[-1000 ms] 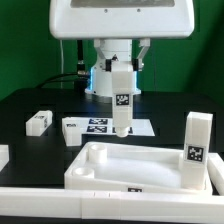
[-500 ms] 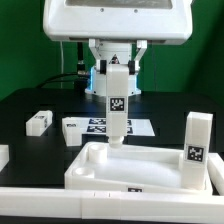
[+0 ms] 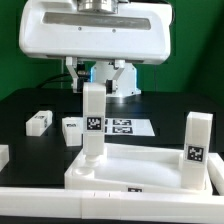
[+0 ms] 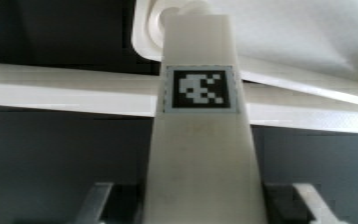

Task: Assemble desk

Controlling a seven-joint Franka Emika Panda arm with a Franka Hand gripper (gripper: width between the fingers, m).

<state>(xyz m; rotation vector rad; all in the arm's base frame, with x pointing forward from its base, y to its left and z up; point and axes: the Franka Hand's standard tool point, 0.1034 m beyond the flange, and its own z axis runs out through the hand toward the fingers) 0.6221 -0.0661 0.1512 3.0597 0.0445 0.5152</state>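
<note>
My gripper (image 4: 202, 196) is shut on a white square leg (image 3: 92, 122) with a black-and-white tag, holding it upright. In the wrist view the leg (image 4: 201, 130) fills the middle between both fingers. Its lower end stands at the corner socket of the white tabletop (image 3: 140, 168) on the exterior view's left; I cannot tell whether it is seated. The tabletop's rim shows in the wrist view (image 4: 69, 90). A second leg (image 3: 196, 150) stands upright in the tabletop's corner on the exterior view's right. In the exterior view the gripper shows below my arm's white housing.
Two loose white legs (image 3: 38, 122) (image 3: 72, 130) lie on the black table at the exterior view's left, and another white part (image 3: 2, 155) is at the edge. The marker board (image 3: 118, 126) lies behind the tabletop. A long white rail (image 3: 100, 197) runs along the front.
The arm has moved toward the camera and to the exterior view's left, carrying the leg from above the marker board down to the tabletop's left corner socket.
</note>
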